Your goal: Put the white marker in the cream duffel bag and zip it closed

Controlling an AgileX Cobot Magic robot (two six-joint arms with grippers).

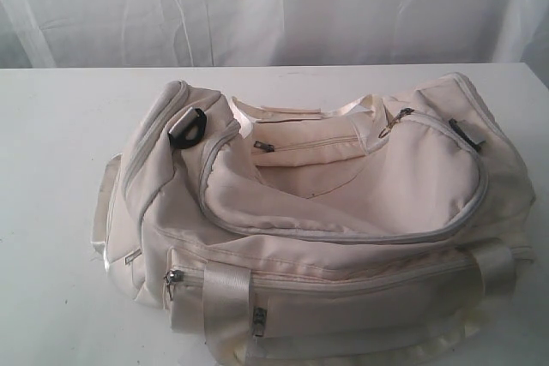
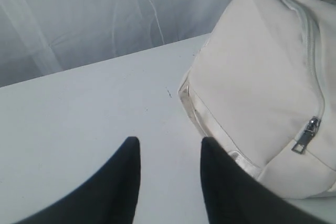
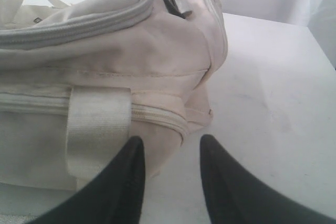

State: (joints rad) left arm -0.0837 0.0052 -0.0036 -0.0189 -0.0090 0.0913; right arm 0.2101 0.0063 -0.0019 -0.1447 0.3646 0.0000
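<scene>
**A:** Where's the white marker meant to be? It can't be spotted on the table (image 1: pixel 51 169) in any view.

**B:** Nothing is seen of it, so it's presumably tucked inside the cream duffel bag (image 1: pixel 343 212) (out of shot can't be ruled out). The bag is laid flat mid-table, probably so the top flap's grey zipper (image 1: pixel 343 236) can be reached from both ends.

**A:** And the grippers?

**B:** The left gripper (image 2: pixel 170 148) is held spread and empty beside one end of the bag, near a side zipper pull (image 2: pixel 307 135). The right gripper (image 3: pixel 170 145) is spread too, nothing pinched, at the other end by a webbing handle (image 3: pixel 97 124). The flap looks unzipped, though its far edge is crumpled, so that's only judged.
</scene>
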